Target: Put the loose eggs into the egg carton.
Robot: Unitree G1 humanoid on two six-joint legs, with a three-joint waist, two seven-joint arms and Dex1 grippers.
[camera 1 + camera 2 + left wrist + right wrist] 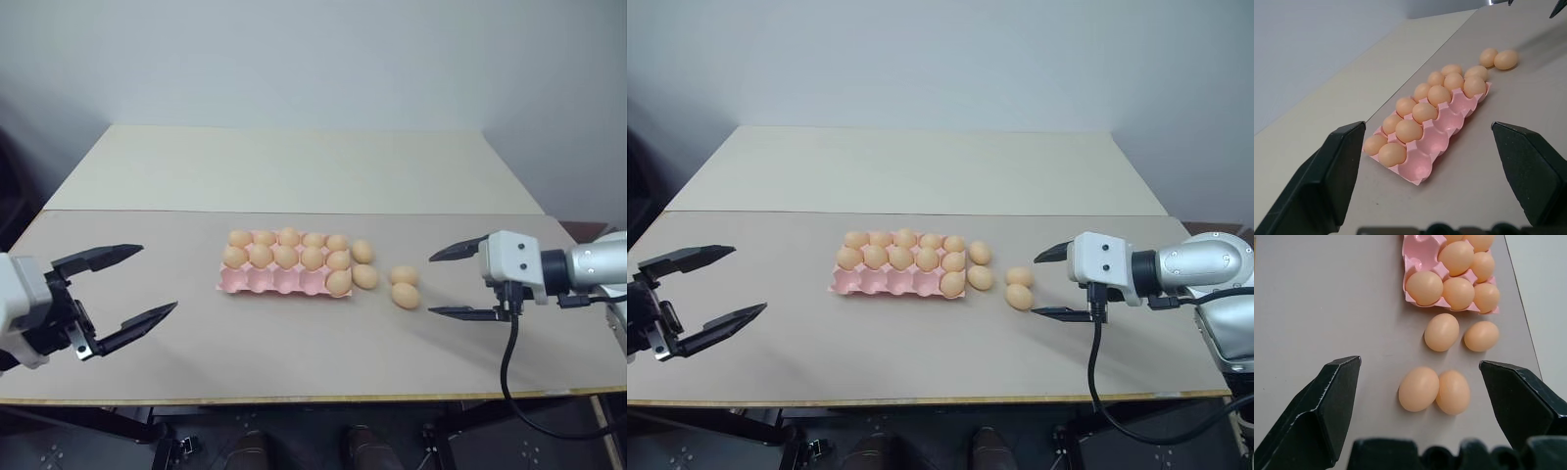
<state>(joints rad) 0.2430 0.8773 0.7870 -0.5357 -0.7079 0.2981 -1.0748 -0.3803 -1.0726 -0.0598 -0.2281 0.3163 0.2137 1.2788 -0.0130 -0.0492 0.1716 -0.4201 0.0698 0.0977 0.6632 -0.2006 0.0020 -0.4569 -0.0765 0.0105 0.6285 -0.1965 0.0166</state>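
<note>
- The left tool [125,286] hangs near the desk's [294,362] left edge, jaws spread wide and holding nothing, well apart from everything.
- The egg carton [257,282] lies mid-desk. Its two far rows are full; in the near row only the right-end cup has an egg, and the other four are free.
- Four loose eggs lie on the desk: two [363,264] just beside the carton's right end, then a touching pair [405,287] nearer the right edge.
- They look light, smooth and round (likely to roll or crack if pinched hard), so I'd grip gently across the middle.
- The right tool [450,282], fully open and empty, points at the touching pair, close to it and just towards the right edge.
</note>
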